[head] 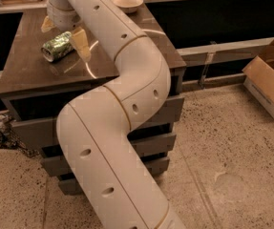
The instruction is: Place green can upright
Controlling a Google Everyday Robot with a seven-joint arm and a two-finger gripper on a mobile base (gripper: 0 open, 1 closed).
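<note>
Green can point(56, 46) lies on its side just under the gripper point(65, 34), whose tan fingers point(81, 43) are spread wide over it, pinching nothing; it rests on the dark table point(31, 75); the grasp approach seems in hand; next: lower, close, tip it onto one end.

Lab workroom: speckled floor point(232, 142), cardboard box point(269, 82) (gripper point(65, 41) above dark table point(26, 68))

High view, fingers point(81, 43) over far table point(26, 73)
</note>
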